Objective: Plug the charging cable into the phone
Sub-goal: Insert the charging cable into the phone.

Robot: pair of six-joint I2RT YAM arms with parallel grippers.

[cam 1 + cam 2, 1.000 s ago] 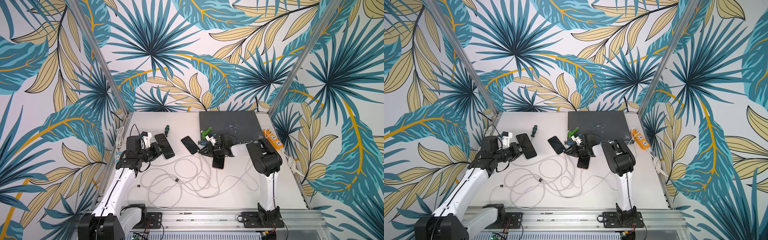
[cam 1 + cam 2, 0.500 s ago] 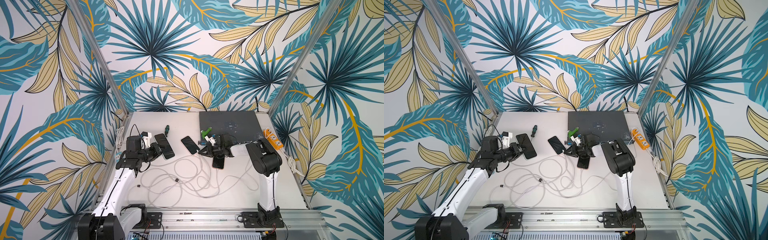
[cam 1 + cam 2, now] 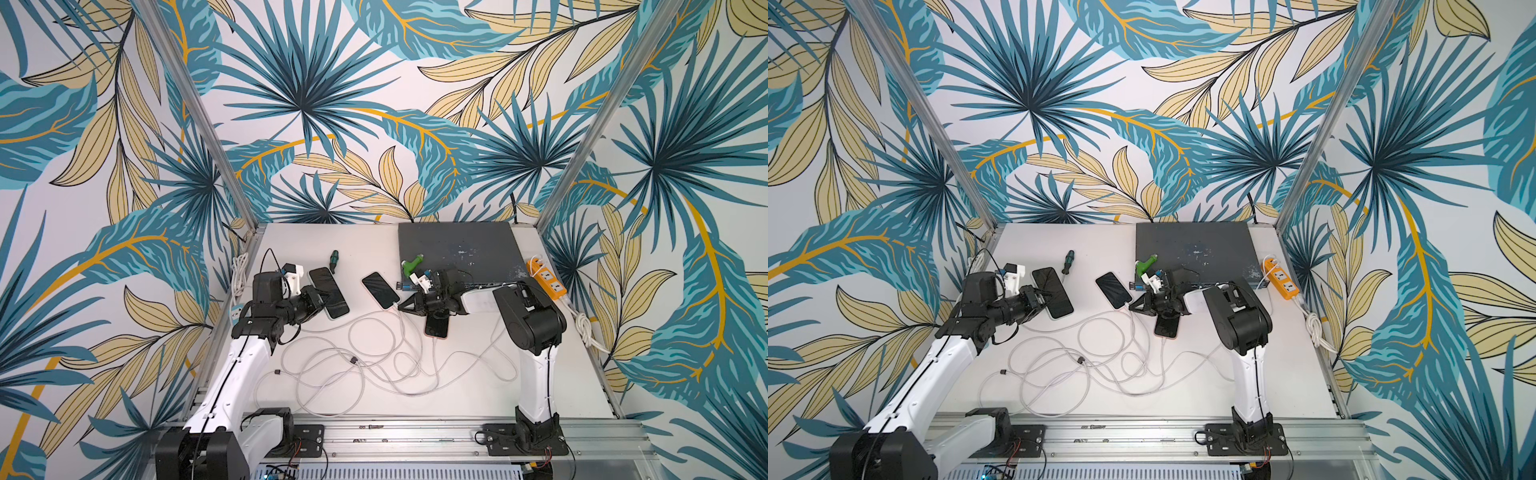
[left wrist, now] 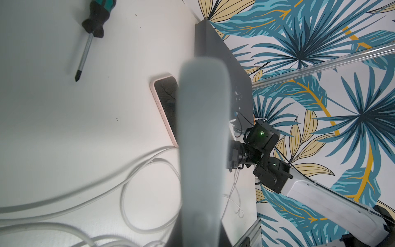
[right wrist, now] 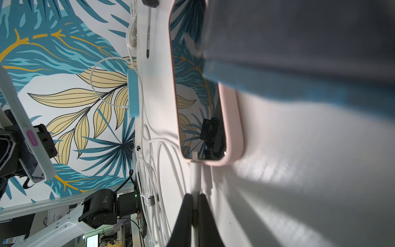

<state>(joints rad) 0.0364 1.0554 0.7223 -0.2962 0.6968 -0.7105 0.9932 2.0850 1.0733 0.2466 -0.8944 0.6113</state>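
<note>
Pinching charging cable [image 5: 195, 177] at pink phone [image 5: 232, 119], right claw [image 5: 195, 197]; left claw [image 3: 319, 301] clamps white phone [image 3: 332, 286].

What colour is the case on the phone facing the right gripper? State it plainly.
Pale pink; the case shows best in the right wrist view.

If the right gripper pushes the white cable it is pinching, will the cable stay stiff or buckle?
Probably floppy: the white cable trails into loose tangled loops, so a long stretch would likely buckle. The right gripper pinches it close behind the plug, where the short end looks stiffer. Being light, it may drag its loops along.
</note>
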